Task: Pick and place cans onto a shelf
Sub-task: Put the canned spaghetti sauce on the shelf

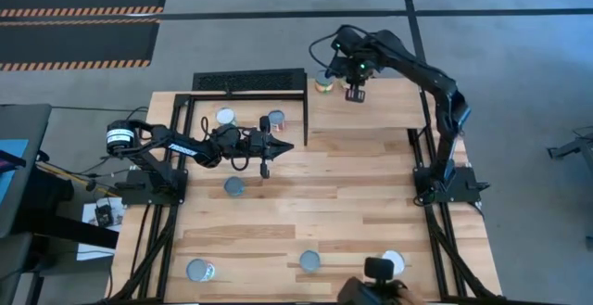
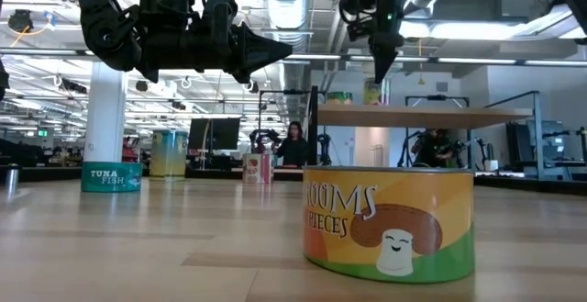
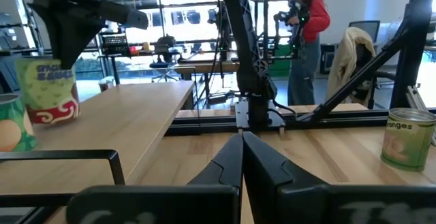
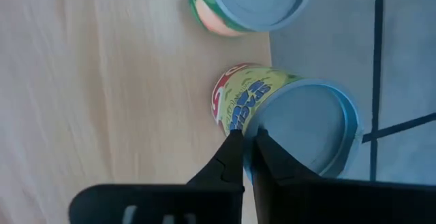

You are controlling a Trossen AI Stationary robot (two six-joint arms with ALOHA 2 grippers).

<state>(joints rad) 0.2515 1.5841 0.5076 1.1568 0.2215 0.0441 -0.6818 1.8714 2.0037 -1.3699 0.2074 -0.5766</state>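
The shelf (image 1: 389,106) is a raised wooden ledge at the table's far right. Two cans (image 1: 322,83) stand at its far left corner; the right wrist view shows a yellow-green one (image 4: 293,115) and a green-and-peach one (image 4: 248,3). My right gripper (image 1: 355,93) hangs nearly shut over the shelf, pointing steeply down, fingertips (image 4: 235,146) astride the yellow-green can's rim. My left gripper (image 1: 278,147) waits shut and level above the table's middle. More cans stand upright on the table: (image 1: 225,117), (image 1: 275,120), (image 1: 235,186), (image 1: 199,270), (image 1: 310,260), (image 1: 393,262).
A black perforated rack (image 1: 250,81) stands at the far edge, left of the shelf. In the low view a mushroom can (image 2: 390,219) stands close to the camera and a tuna can (image 2: 112,175) farther left. People are in the room behind.
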